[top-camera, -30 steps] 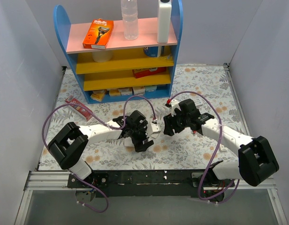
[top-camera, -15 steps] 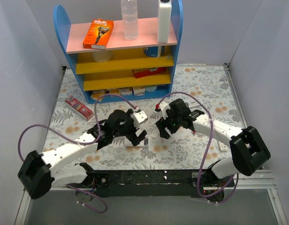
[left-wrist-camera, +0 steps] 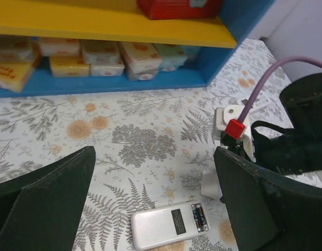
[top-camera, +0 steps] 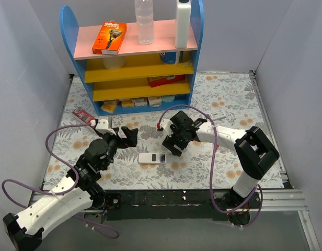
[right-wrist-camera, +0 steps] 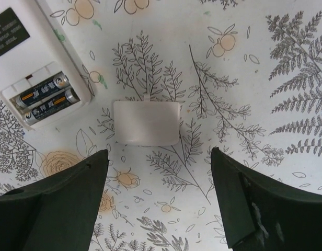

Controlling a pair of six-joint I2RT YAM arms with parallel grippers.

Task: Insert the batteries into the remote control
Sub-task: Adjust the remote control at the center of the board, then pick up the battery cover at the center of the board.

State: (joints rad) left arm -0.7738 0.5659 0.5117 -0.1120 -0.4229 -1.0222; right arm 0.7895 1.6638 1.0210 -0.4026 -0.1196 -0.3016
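Observation:
The remote control (top-camera: 152,158) lies on the floral table with its white back up and its battery bay uncovered. It also shows in the left wrist view (left-wrist-camera: 170,226) and the right wrist view (right-wrist-camera: 30,47). Two batteries (right-wrist-camera: 46,97) lie side by side in the bay, which the left wrist view (left-wrist-camera: 198,216) also shows. A small white cover (right-wrist-camera: 146,123) lies loose on the table beside the bay, seen too in the left wrist view (left-wrist-camera: 210,183). My right gripper (top-camera: 170,145) (right-wrist-camera: 159,157) is open and empty just above the cover. My left gripper (top-camera: 130,134) (left-wrist-camera: 154,157) is open and empty, raised to the left of the remote.
A blue shelf unit (top-camera: 132,63) with yellow shelves stands at the back, with small boxes (left-wrist-camera: 98,52) on its bottom shelf. A red box (top-camera: 83,116) lies at the left. A narrow white strip (top-camera: 218,114) lies at the right. White walls close both sides.
My left gripper has drawn back to the left, away from the remote, which now lies free on the table. My right gripper has moved left, over the cover beside the remote.

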